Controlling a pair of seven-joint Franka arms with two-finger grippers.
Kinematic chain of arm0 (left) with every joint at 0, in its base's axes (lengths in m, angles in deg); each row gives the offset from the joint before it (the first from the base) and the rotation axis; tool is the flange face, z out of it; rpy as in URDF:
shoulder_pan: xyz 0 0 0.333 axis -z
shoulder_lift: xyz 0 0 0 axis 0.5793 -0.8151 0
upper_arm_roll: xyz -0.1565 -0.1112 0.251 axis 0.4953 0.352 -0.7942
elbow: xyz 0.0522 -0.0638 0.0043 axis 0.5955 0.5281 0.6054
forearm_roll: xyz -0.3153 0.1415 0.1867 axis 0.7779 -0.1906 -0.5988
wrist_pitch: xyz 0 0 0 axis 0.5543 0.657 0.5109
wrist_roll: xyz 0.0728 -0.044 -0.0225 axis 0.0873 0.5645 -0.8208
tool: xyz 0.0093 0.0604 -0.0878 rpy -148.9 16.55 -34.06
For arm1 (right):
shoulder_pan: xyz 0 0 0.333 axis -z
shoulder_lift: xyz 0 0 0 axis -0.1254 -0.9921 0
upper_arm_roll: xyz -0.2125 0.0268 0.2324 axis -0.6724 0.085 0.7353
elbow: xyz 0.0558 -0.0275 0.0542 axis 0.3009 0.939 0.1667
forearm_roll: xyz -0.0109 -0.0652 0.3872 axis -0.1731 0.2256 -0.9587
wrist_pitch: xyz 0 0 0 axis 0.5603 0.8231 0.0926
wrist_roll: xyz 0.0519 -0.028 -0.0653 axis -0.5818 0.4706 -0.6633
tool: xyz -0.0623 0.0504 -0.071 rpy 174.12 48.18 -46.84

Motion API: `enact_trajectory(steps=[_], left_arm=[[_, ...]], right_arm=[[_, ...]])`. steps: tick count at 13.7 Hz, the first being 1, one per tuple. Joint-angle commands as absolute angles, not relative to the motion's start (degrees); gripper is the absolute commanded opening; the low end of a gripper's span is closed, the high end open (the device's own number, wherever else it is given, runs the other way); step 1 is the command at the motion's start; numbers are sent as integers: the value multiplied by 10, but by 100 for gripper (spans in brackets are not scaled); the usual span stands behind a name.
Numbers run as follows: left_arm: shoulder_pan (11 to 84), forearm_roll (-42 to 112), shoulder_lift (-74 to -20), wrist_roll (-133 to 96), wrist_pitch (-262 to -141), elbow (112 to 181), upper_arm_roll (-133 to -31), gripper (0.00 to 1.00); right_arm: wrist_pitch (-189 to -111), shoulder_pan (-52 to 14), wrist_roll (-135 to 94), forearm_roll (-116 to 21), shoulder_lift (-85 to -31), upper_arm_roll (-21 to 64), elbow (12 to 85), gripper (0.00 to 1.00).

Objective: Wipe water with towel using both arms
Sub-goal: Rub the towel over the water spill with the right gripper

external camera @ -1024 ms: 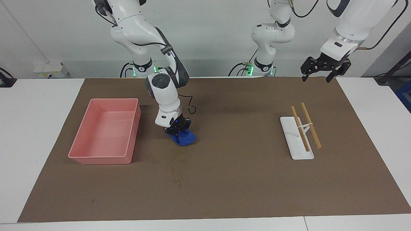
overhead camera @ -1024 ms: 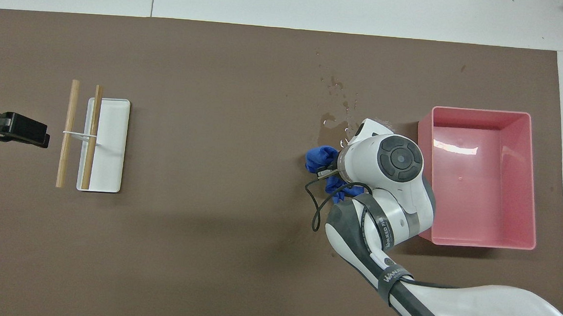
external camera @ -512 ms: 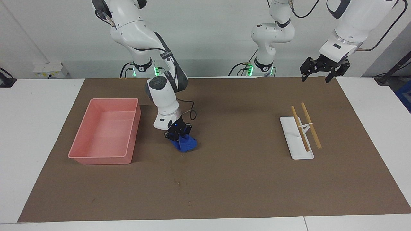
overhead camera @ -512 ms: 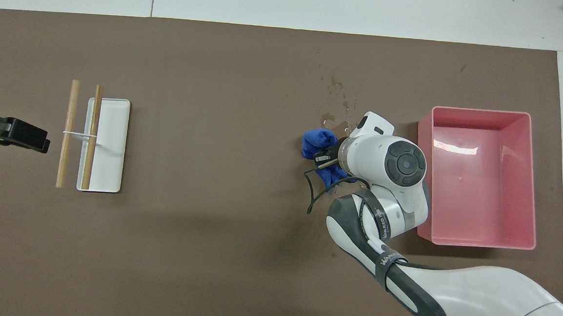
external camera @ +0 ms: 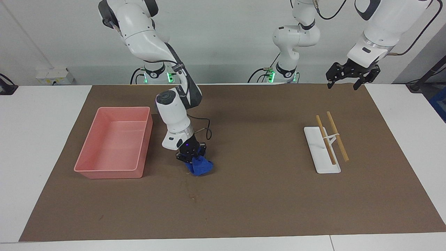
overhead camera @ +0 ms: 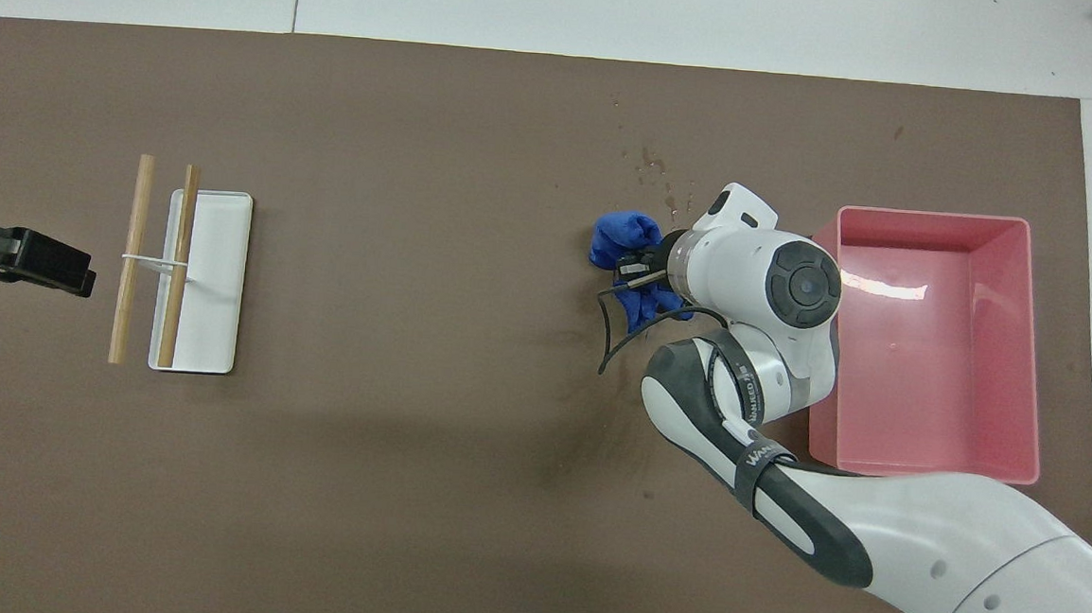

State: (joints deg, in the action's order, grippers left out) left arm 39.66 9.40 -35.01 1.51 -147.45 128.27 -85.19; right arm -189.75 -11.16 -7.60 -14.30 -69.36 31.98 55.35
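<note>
My right gripper [external camera: 190, 157] is shut on the deep-blue bunched towel [external camera: 201, 167] and presses it on the brown mat beside the pink tray. In the overhead view the towel [overhead camera: 618, 237] sticks out from under the right gripper [overhead camera: 641, 273]. The water shows as faint dark specks [overhead camera: 654, 166] on the mat just farther from the robots than the towel, and faintly in the facing view [external camera: 191, 195]. My left gripper [external camera: 349, 79] is open and empty, held in the air over the mat's edge at the left arm's end; it also shows in the overhead view [overhead camera: 28, 258]. That arm waits.
A pink tray [external camera: 104, 172] stands at the right arm's end of the mat, its rim [overhead camera: 935, 217] close to the right arm's wrist. A white flat tray [external camera: 322, 164] bearing two wooden sticks [external camera: 337, 136] lies toward the left arm's end; the white tray shows from overhead too [overhead camera: 216, 277].
My right gripper has dragged the towel along the mat away from the robots, over the nearer part of the wet specks. The left arm has barely moved.
</note>
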Motion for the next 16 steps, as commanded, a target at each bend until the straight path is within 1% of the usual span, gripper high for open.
enact_trajectory(steps=[1, 4, 13, 16], left_arm=[[402, 84, -348, 24, -1465, 1283, -858, 100], [402, 85, -348, 23, -1465, 1283, -858, 100], [402, 84, -348, 24, -1465, 1283, -858, 100], [402, 85, -348, 24, -1465, 1283, -858, 100]], right_arm=[[-1916, -104, -59, -122, -729, 317, 515, 0], [-1918, -104, -61, -120, -751, 312, 476, 0], [-1953, -102, -63, -122, -780, 301, 433, 0], [-1968, -98, -60, -126, -803, 303, 399, 0]])
